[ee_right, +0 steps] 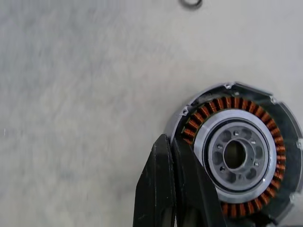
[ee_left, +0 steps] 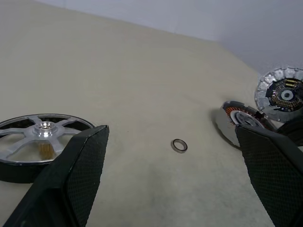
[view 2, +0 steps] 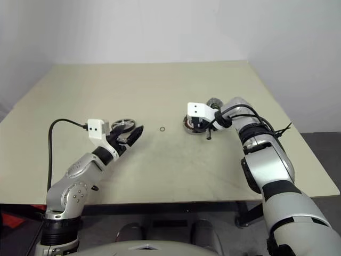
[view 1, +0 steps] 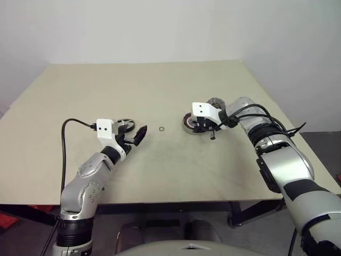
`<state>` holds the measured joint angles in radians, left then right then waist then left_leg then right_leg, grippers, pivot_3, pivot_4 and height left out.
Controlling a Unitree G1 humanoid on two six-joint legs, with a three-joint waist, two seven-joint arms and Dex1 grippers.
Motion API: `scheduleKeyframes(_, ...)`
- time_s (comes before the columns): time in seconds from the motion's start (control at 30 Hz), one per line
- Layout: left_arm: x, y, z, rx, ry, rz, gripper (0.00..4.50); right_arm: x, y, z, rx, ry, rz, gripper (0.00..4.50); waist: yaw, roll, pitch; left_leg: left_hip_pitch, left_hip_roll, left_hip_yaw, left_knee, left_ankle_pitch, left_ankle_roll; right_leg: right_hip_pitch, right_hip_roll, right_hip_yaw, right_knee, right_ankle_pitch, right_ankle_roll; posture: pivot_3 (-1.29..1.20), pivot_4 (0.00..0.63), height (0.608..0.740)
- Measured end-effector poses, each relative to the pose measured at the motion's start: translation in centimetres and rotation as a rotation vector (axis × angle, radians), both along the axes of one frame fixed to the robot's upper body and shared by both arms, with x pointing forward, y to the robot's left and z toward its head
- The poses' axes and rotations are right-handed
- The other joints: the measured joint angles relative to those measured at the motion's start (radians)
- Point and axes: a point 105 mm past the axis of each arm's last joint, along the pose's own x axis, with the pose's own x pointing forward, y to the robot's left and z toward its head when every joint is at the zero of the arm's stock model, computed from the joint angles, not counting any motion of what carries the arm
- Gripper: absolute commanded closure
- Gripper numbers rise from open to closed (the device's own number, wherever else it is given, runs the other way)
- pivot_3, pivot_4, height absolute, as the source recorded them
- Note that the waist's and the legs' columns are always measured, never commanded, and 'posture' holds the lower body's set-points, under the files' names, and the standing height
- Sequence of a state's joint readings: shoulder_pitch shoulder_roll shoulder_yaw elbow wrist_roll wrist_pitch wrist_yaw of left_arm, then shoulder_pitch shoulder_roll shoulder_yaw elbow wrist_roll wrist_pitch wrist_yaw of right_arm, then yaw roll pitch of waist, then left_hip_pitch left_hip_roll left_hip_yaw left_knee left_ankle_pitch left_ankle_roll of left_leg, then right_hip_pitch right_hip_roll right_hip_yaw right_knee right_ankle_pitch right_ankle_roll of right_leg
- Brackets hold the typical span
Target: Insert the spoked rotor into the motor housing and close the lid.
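Note:
The spoked rotor lies flat on the table just beside my left gripper, which hovers low and level with its fingers wide open and nothing between them. The motor housing, with its copper windings and grey hub facing up, sits at the table's right middle. My right gripper is shut and holds the housing. It points down and leftward, with its tips at the housing's rim, and partly covers the housing in the eye views. The lid lies just behind the housing, partly hidden by my right wrist.
A tiny thin metal ring lies on the beige table between the two grippers. A black cable loops from my left wrist. The table's right edge is close to my right arm.

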<state>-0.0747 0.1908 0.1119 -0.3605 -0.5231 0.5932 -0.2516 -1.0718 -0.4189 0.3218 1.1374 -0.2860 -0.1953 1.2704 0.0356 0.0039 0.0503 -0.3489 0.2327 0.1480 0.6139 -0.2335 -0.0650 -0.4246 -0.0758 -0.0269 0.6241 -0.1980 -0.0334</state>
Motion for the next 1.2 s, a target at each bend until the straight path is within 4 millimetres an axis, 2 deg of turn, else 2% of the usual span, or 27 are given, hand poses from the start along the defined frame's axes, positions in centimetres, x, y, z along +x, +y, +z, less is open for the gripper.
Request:
scheduleKeyframes(0.6,-0.3,0.0,-0.3,-0.004,0.01,0.007,0.0,1.9,4.8,-0.6,0.092,-0.098,-0.144,4.46,-0.02,0.001,0.0,0.002,0.002,0.001,-0.001,0.002,-0.007,0.0,0.002,-0.001,0.001,0.003,-0.005,0.0,0.0,0.74)
scheduleKeyframes(0.93,-0.3,-0.2,-0.3,-0.005,0.01,0.002,0.0,1.8,7.1,-0.7,0.135,-0.101,-0.14,4.46,-0.022,0.001,0.001,0.002,0.004,0.001,-0.003,0.003,-0.008,-0.001,0.003,-0.001,0.0,0.003,-0.006,0.0,0.0,0.74)
scheduleKeyframes(1.2,-0.5,-0.6,-0.3,-0.012,0.009,-0.008,0.0,1.4,9.9,-0.5,0.179,-0.106,-0.113,4.46,-0.017,0.002,0.002,0.001,0.004,0.001,-0.003,0.003,-0.008,-0.002,0.003,-0.002,-0.001,0.003,-0.006,0.0,0.0,0.74)
